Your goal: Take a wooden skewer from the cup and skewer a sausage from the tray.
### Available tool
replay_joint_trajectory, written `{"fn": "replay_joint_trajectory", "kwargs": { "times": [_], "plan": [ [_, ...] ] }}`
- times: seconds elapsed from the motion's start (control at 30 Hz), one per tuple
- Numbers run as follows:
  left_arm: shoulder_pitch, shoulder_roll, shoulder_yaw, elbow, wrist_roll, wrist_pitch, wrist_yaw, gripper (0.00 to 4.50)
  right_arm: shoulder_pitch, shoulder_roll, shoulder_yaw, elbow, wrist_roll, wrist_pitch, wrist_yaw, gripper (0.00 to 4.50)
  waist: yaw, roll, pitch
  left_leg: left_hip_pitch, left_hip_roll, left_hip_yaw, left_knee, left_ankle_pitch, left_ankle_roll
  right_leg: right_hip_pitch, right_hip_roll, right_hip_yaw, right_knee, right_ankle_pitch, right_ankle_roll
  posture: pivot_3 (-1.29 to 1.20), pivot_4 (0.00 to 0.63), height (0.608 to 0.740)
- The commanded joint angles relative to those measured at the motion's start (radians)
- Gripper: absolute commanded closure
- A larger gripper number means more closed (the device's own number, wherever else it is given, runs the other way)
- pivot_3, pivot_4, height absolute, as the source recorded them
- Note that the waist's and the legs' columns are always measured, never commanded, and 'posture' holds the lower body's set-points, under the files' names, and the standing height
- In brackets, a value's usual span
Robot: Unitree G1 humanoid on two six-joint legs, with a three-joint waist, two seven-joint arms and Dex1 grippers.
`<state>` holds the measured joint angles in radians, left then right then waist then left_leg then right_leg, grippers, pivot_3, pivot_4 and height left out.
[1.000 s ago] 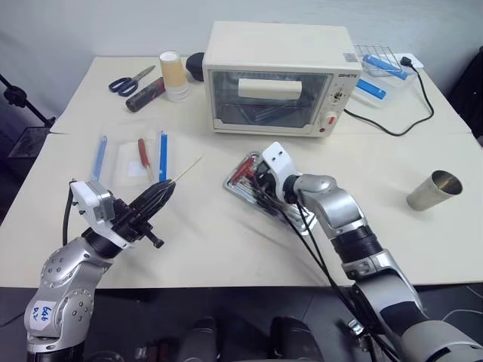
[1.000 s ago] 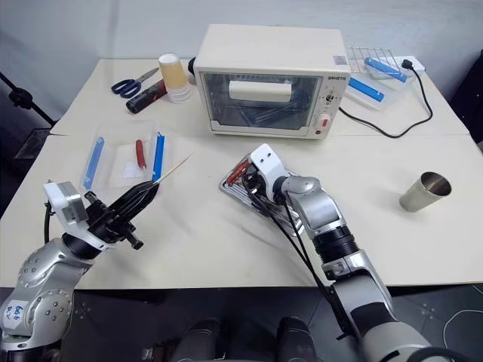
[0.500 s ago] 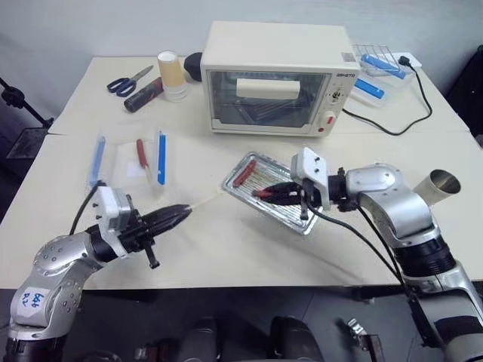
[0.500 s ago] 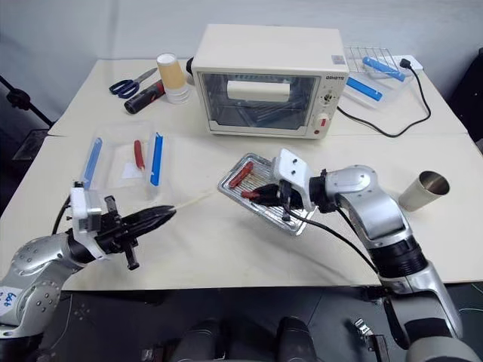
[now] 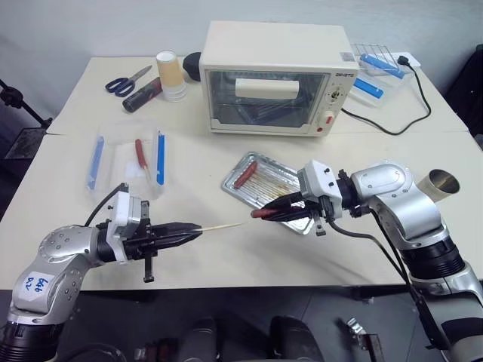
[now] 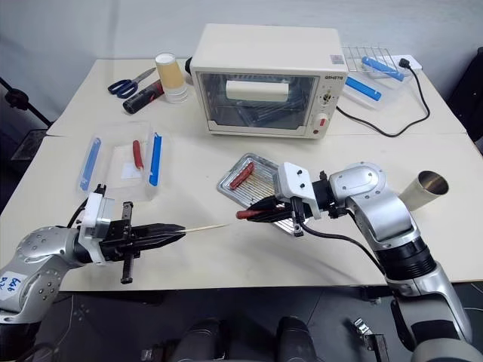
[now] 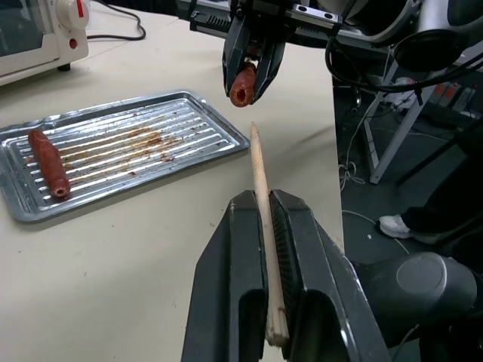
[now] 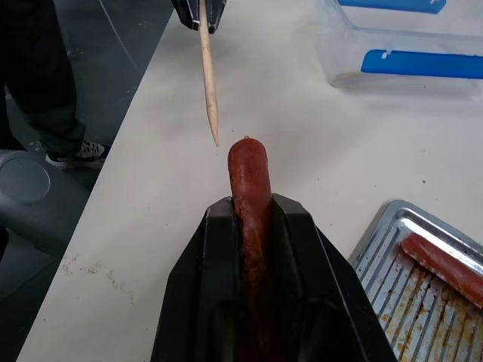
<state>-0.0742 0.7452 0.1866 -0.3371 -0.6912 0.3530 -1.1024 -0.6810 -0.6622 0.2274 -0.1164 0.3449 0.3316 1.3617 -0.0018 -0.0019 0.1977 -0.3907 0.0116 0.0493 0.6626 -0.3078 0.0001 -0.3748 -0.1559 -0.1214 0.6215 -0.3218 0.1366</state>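
My left gripper [image 5: 195, 233] is shut on the wooden skewer [image 5: 226, 225], held level near the table's front edge and pointing right. My right gripper [image 5: 273, 213] is shut on a red-brown sausage [image 5: 260, 213], pointing left just above the tray's near rim. The skewer's tip [image 8: 216, 140] sits a short gap from the sausage's end [image 8: 247, 147], slightly off to one side. A second sausage [image 5: 244, 178] lies in the greasy silver tray [image 5: 266, 163]. The grey metal cup [image 5: 439, 184] stands upright at the far right.
A cream toaster oven [image 5: 275, 79] stands behind the tray, its black cable [image 5: 392, 130] trailing right. A clear container [image 5: 124, 158] with blue and red items lies left. Scissors [image 5: 124, 81], a paper cup [image 5: 172, 74] and another container [image 5: 377, 75] sit at the back.
My right gripper lifted a sausage off the tray, drew back and turned to point left. My left gripper swung the skewer round to point right, toward the sausage.
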Motion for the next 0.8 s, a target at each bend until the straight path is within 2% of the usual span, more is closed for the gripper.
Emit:
{"fn": "replay_joint_trajectory", "kwargs": {
  "times": [0.03, 0.8],
  "plan": [
    [-0.01, -0.009, 0.013, -0.024, -0.021, 0.0, 0.004, 4.5, 0.008, -0.022, -0.019, -0.027, 0.011, -0.021, 0.019, 4.01, 0.0, 0.0, 0.0, 0.0, 0.0, 0.0, 0.0, 0.0, 0.0, 0.0, 0.0, 0.0, 0.0, 0.0, 0.0, 0.0, 0.15, 0.74],
    [-0.032, -0.057, -0.031, -0.045, -0.013, 0.019, 0.03, 4.5, 0.008, 0.005, 0.013, -0.026, 0.001, -0.017, 0.009, 4.01, 0.001, 0.0, 0.0, 0.0, 0.0, 0.0, 0.001, 0.0, 0.0, 0.0, 0.0, 0.0, 0.0, 0.0, 0.0, 0.0, 0.15, 0.74]
  ]
}}
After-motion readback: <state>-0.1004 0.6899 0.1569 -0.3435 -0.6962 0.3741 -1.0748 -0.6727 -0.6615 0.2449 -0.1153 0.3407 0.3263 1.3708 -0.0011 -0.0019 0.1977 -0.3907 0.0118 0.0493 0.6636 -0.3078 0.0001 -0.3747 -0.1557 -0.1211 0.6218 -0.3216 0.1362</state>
